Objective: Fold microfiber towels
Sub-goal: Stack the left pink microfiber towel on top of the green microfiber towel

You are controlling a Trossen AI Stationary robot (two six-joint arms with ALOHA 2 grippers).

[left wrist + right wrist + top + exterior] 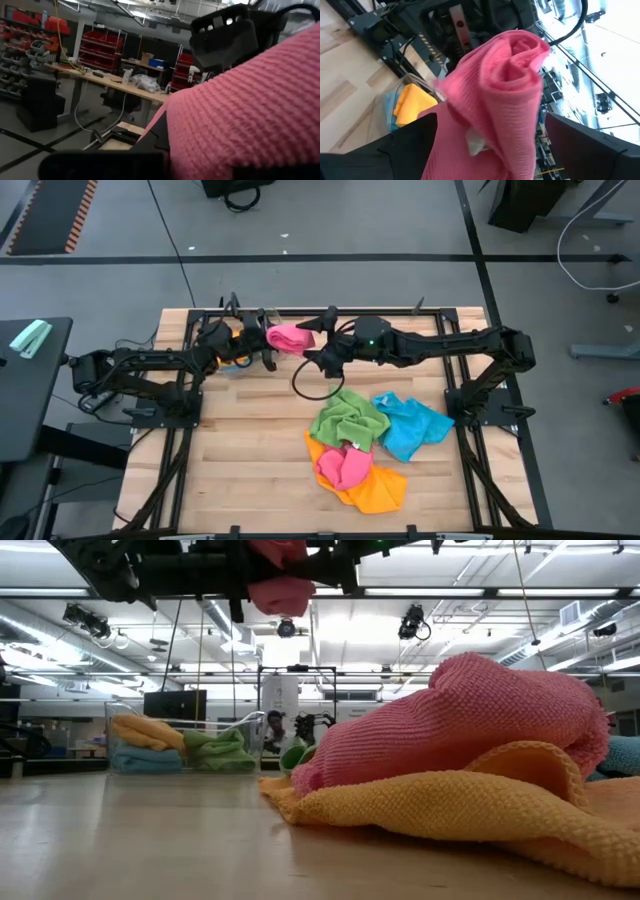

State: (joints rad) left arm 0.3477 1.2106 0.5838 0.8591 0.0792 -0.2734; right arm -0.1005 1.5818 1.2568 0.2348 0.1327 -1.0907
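2 black jointed arms, looping black cables, a green light.

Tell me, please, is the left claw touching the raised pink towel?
Touching: the left wrist view shows the left claw shut on the pink towel.

Grey floor with black tape lines surrounds the wooden tabletop. Strip lights line the ceiling. Red bins fill shelves behind a long workbench.

Bare table lies left of the towel heap; bin blocks far-left corner.
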